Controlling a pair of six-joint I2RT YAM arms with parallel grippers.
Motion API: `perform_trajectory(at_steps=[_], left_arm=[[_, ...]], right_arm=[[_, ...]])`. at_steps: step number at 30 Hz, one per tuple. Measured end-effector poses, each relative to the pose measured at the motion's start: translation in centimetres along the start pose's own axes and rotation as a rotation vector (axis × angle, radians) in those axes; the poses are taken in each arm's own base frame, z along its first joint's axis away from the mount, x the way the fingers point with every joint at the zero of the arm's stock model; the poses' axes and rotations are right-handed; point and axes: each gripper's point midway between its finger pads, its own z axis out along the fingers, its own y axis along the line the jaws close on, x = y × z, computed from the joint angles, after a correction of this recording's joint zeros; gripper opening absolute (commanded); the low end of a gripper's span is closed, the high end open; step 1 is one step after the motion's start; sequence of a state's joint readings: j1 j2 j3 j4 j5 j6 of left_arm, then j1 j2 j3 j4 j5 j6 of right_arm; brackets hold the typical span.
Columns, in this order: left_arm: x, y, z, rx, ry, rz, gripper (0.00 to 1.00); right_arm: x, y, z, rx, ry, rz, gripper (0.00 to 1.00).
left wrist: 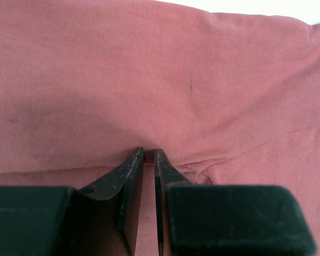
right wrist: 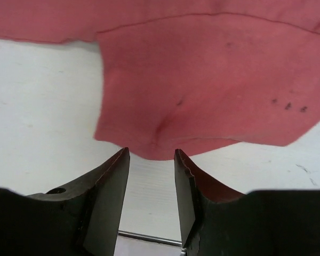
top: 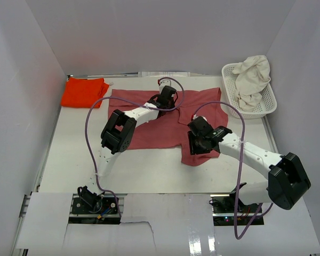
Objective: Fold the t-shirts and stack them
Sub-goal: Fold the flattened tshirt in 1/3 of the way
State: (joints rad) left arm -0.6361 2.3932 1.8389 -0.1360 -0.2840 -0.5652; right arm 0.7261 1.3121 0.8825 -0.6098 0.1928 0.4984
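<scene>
Large dusty rose-red t-shirt (top: 160, 133) lies spread across the middle of the white table (top: 69, 160). It looks part-folded: a flap on the near right hangs lower than the rest. Thin soft knit, light, no stiffness, so it'll drape and drag rather than move as a sheet. Best taken at a hem, corner or fold line, pinching all layers and lifting low so the far side doesn't ruck.

White plastic lattice basket (top: 228, 80) sits at the far right with the crumpled cream-white t-shirt (top: 254, 77) heaped in it, unfolded. I'd guess that one needs spreading first.

Bright orange-red t-shirt (top: 85, 92) is a folded rectangle at the far left, just beside the rose shirt's corner. Likely the stack spot.

Left gripper (left wrist: 148, 152) is down on the rose shirt near its far edge. Jaws are nearly together and cloth puckers into the tips, so it looks clamped on a pinch of it.

Right gripper (right wrist: 151, 151) is at the near right hem, released. Jaws apart, nothing between them, cloth edge just ahead of the tips.

Risk: a one-layer pinch lets the flap peel open.
</scene>
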Motion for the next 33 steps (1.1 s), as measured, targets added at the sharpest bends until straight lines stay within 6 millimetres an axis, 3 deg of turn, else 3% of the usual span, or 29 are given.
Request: perform_trajectory(at_steps=[7, 15, 33], left_arm=[[0.0, 0.1, -0.2, -0.007, 0.003, 0.007, 0.26], [-0.1, 0.4, -0.2, -0.016, 0.003, 0.016, 0.26], [-0.2, 0.8, -0.5, -0.032, -0.001, 0.031, 0.26]], right_arm=[[2.3, -3.7, 2.3, 0.172, 0.092, -0.018, 0.45], [3.6, -5.8, 3.1, 0.220, 0.117, -0.011, 0.45], [3.5, -5.8, 4.8, 0.141, 0.096, 0.023, 0.46]])
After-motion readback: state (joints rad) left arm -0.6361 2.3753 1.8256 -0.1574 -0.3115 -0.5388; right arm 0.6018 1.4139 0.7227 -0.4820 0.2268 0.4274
